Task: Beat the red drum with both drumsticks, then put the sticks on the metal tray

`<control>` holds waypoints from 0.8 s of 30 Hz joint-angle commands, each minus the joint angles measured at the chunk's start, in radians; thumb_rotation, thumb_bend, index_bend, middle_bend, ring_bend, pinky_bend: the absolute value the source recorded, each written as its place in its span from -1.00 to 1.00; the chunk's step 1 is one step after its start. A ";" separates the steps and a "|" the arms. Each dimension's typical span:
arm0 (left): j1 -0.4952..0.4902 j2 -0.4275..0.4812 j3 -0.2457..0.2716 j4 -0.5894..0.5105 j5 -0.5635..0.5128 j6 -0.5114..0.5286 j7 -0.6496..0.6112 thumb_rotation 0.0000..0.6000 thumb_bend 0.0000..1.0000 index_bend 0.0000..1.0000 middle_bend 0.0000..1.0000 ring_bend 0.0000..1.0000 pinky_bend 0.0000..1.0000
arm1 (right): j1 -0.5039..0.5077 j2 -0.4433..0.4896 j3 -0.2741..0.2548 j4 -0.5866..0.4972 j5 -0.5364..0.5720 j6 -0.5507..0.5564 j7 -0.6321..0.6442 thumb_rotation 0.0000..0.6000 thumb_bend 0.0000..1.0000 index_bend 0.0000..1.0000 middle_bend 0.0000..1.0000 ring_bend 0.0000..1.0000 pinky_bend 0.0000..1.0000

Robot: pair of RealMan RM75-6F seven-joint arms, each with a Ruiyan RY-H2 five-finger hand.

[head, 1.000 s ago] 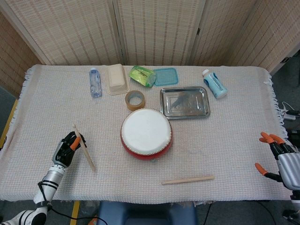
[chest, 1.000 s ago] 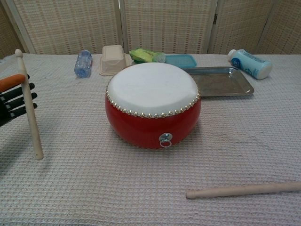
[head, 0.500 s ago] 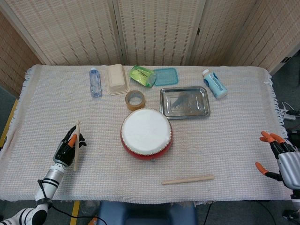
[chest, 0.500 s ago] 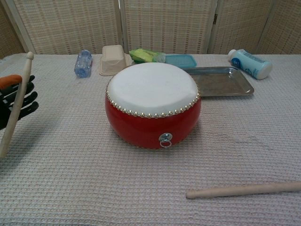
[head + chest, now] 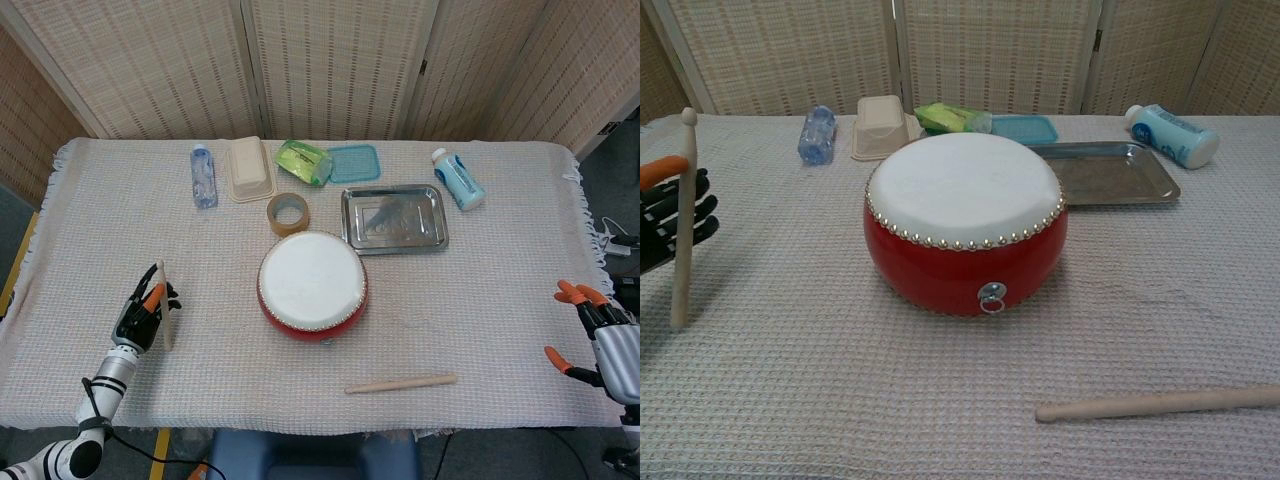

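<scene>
The red drum (image 5: 312, 285) with a white skin stands mid-table, also in the chest view (image 5: 965, 225). Behind it to the right lies the metal tray (image 5: 393, 218), bare (image 5: 1110, 172). My left hand (image 5: 143, 311) at the table's left grips one wooden drumstick (image 5: 166, 308), which stands almost upright with its tip on the cloth (image 5: 683, 220); the hand (image 5: 670, 215) is well left of the drum. A second drumstick (image 5: 400, 383) lies flat near the front edge (image 5: 1160, 402). My right hand (image 5: 595, 335) hovers off the table's right edge with its fingers apart, holding nothing.
Along the back stand a water bottle (image 5: 203, 176), a beige box (image 5: 250, 168), a green packet (image 5: 303, 160), a blue lid (image 5: 352, 162) and a white-blue bottle (image 5: 459, 179). A tape roll (image 5: 287, 213) sits just behind the drum. Wicker screens close off the back.
The stick in my left hand has swung: its lower end went left from its slant towards the drum and now stands nearly upright. The right hand and the lying stick have not moved.
</scene>
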 commanded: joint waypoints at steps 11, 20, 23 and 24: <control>0.034 0.001 0.003 0.013 0.042 0.052 0.062 1.00 -0.45 -0.52 0.06 0.03 0.12 | 0.002 0.000 -0.001 -0.003 -0.004 -0.003 0.003 1.00 -0.64 -0.79 -0.54 -0.77 -0.43; 0.072 -0.001 0.031 0.010 0.067 0.108 0.122 1.00 -0.46 -0.06 0.35 0.25 0.20 | 0.000 0.006 -0.003 -0.015 -0.010 0.004 -0.004 1.00 -0.64 -0.79 -0.54 -0.77 -0.43; 0.086 -0.015 0.051 0.023 0.101 0.155 0.161 1.00 -0.45 0.05 0.41 0.29 0.24 | -0.002 0.007 -0.004 -0.018 -0.011 0.006 -0.005 1.00 -0.64 -0.79 -0.54 -0.77 -0.43; 0.093 -0.019 0.059 0.027 0.107 0.168 0.174 1.00 -0.45 0.08 0.43 0.31 0.26 | -0.002 0.007 -0.004 -0.019 -0.012 0.006 -0.006 1.00 -0.64 -0.79 -0.54 -0.77 -0.43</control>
